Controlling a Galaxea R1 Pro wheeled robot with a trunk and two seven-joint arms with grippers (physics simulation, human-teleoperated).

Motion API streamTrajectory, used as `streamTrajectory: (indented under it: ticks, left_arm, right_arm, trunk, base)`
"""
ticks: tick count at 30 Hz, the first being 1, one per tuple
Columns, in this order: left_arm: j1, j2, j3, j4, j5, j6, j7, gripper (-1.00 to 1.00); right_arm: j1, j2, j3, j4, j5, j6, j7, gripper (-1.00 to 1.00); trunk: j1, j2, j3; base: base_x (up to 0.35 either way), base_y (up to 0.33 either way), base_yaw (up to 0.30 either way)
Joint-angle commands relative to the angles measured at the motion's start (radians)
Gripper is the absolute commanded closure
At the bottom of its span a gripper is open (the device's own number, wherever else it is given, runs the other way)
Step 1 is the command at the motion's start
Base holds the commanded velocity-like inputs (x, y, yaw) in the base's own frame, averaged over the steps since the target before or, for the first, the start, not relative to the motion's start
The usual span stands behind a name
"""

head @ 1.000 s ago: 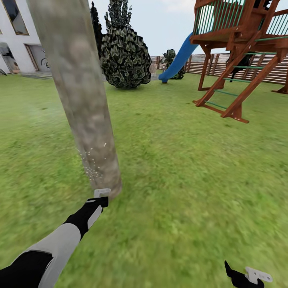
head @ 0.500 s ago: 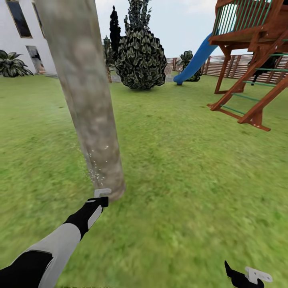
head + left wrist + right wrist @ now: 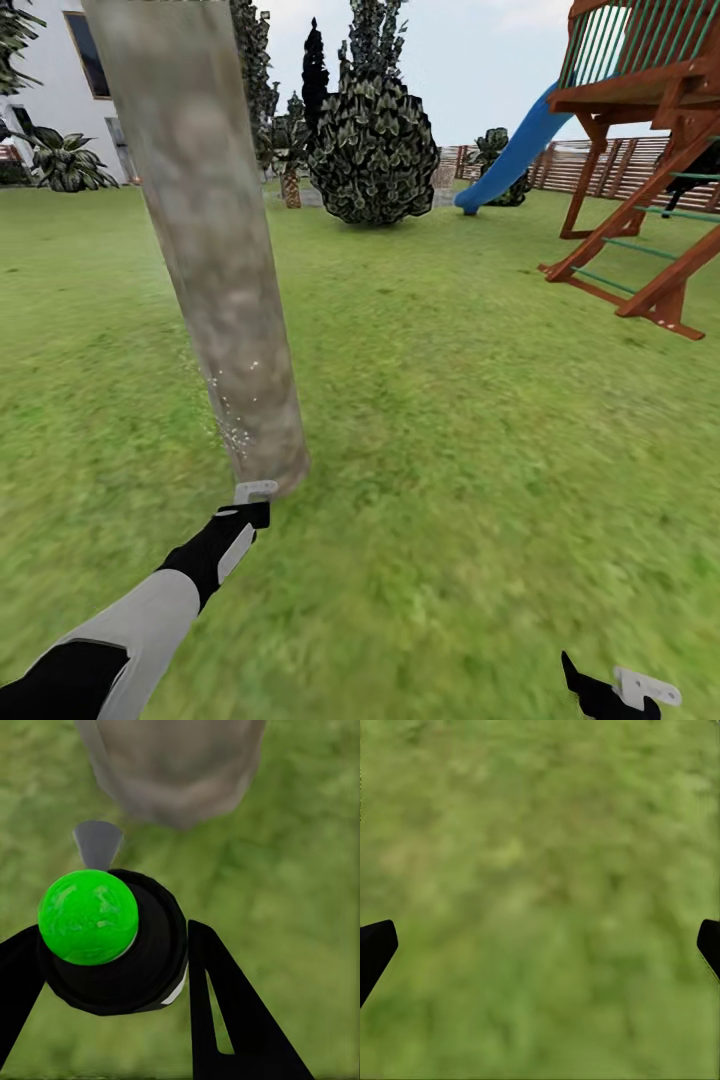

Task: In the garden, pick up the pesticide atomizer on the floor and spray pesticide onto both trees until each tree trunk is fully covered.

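Observation:
A thick pale mottled tree trunk [image 3: 215,250] rises from the grass [image 3: 450,450] just ahead of my left arm. White pesticide specks [image 3: 235,420] dot its lower left side. My left gripper [image 3: 255,495] sits right at the foot of the trunk. In the left wrist view that gripper [image 3: 112,975] is shut on the pesticide atomizer [image 3: 112,945], a black bottle with a bright green top, and the trunk [image 3: 172,765] stands close in front of it. My right gripper [image 3: 640,688] hangs low at the right. Over bare grass its fingers [image 3: 375,949] stand wide open.
A wooden play tower [image 3: 650,150] with a blue slide [image 3: 510,150] stands at the right, backed by a slat fence [image 3: 560,165]. A round dark bush [image 3: 375,150] is straight ahead. The white house [image 3: 70,90] and a leafy plant [image 3: 65,160] lie far left.
The whole view has swung left, so the bush, slide and play tower sit further right in the picture. Both arms keep their places, and the specks stay on the trunk.

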Motion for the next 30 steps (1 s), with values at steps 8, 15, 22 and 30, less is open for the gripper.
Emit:
streamTrajectory:
  ticks: [8, 15, 22, 30]
  left_arm:
    - [0.0, -0.004, 0.007, -0.085, 0.004, 0.0, 0.088, 1.0]
    - [0.031, -0.002, 0.004, -0.078, 0.009, -0.007, 0.093, 1.0]
    - [0.048, -0.005, 0.002, -0.106, 0.008, 0.036, 0.091, 1.0]
    - [0.048, -0.002, 0.004, -0.097, 0.01, 0.036, 0.091, 1.0]
  right_arm:
    - [0.0, 0.0, 0.001, 0.0, 0.0, 0.0, 0.0, -1.0]
    - [0.0, -0.001, 0.0, -0.001, 0.0, 0.001, 0.002, -1.0]
    - [0.0, 0.0, 0.0, -0.001, 0.0, 0.0, 0.002, -1.0]
    - [0.0, 0.0, 0.001, 0.001, 0.001, 0.0, 0.002, -1.0]
  trunk:
    - [0.0, 0.0, 0.0]
    - [0.0, 0.0, 0.0]
    - [0.0, 0.0, 0.0]
    - [0.0, 0.0, 0.007]
  base:
    - [0.119, -0.27, 0.267]
    - [0.15, -0.267, 0.076]
    - [0.133, -0.252, 0.002]
    - [0.004, -0.275, 0.179]
